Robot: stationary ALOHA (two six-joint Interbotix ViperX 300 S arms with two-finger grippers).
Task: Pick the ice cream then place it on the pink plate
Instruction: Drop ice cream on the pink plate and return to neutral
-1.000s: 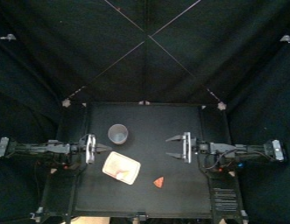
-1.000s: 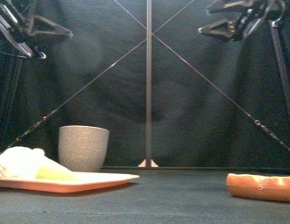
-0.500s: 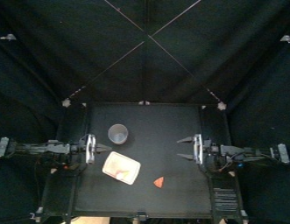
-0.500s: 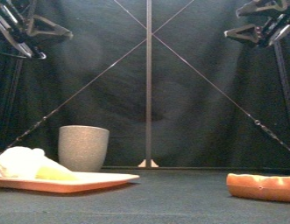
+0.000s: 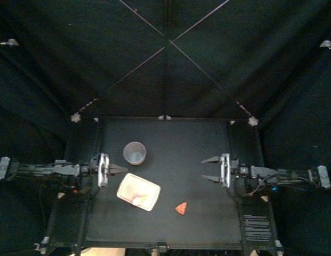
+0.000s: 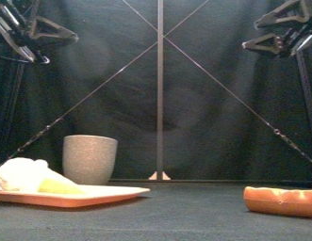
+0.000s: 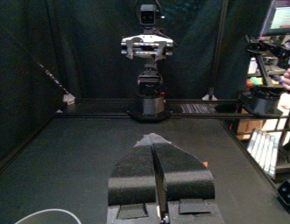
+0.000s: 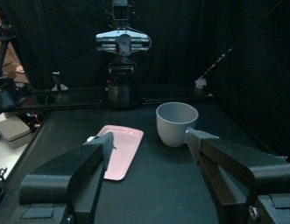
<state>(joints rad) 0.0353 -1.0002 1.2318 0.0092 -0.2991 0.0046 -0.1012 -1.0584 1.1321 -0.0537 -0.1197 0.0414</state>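
The ice cream [image 6: 24, 176], a white scoop on a pale yellow cone, lies on its side on the flat pink plate [image 6: 102, 194] at the front left. From above the ice cream [image 5: 132, 197] sits on the near part of the plate [image 5: 145, 184]. My left gripper [image 5: 104, 170] hangs shut over the table's left side, just left of the plate; its jaws [image 7: 157, 144] meet with nothing between them. My right gripper [image 5: 207, 168] stands open and empty at the right, well apart from the plate [image 8: 117, 150].
A tall grey speckled cup [image 5: 134, 152] stands behind the plate, also seen as the cup [image 6: 90, 157] and the cup [image 8: 176, 122]. An orange toy [image 5: 181, 209] lies near the front edge, right of the plate, low and long in the front view [image 6: 282, 200].
My right gripper has drawn back to the right, away from the plate, still open. The ice cream, plate and left arm have not moved.
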